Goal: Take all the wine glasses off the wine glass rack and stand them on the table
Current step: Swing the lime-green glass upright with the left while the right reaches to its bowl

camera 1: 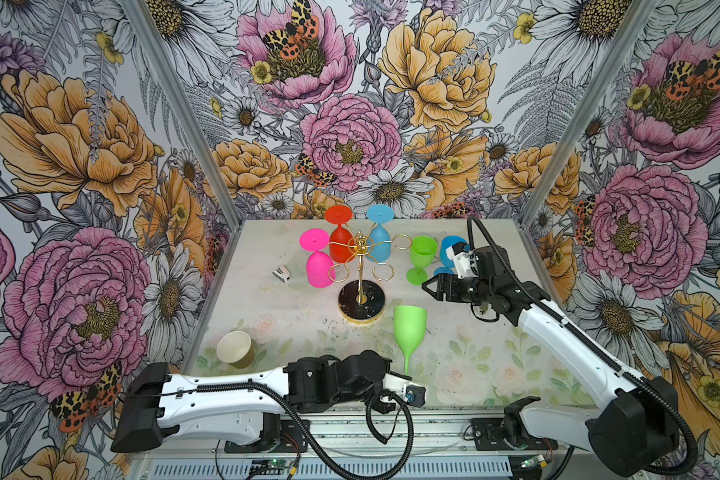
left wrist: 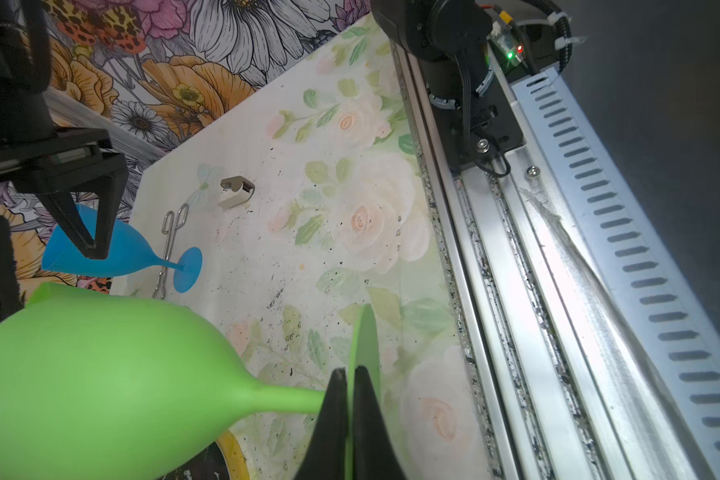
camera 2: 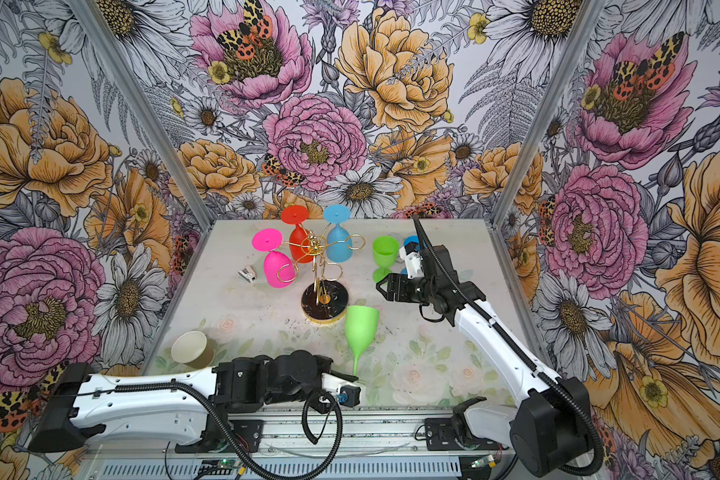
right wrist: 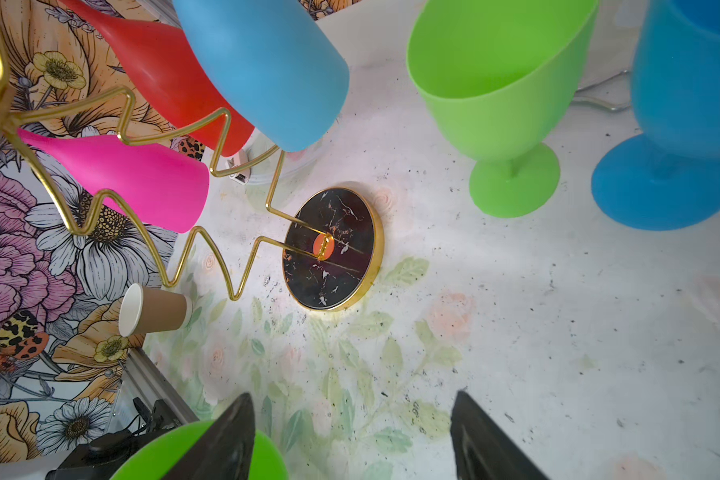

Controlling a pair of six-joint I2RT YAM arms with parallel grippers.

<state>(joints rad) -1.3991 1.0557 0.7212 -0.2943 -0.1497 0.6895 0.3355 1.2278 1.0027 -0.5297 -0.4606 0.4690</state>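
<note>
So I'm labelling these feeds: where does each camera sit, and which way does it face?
Top views: high in front, looking down at the wine glass rack; both arms show.
Left wrist: behind the left fingers, shut on the held green glass.
Right wrist: behind open right fingers, facing the rack.
Shared: all show that glass.

six wine glasses (camera 1: 320, 270) (camera 1: 341, 247) (camera 1: 380, 247) (camera 1: 423, 249) (camera 1: 449, 243) (camera 1: 409, 328), one rack (camera 1: 362, 301), one paper cup (camera 1: 235, 349)

Readable text, brands, numbers: none in any view;
wine glass rack (right wrist: 337, 216): the round base shows marble veining only, no lettering;
paper cup (right wrist: 159, 309): plain brown outside, white inside;
circuit board (left wrist: 504, 41): green and red lights; any print too small to read
</note>
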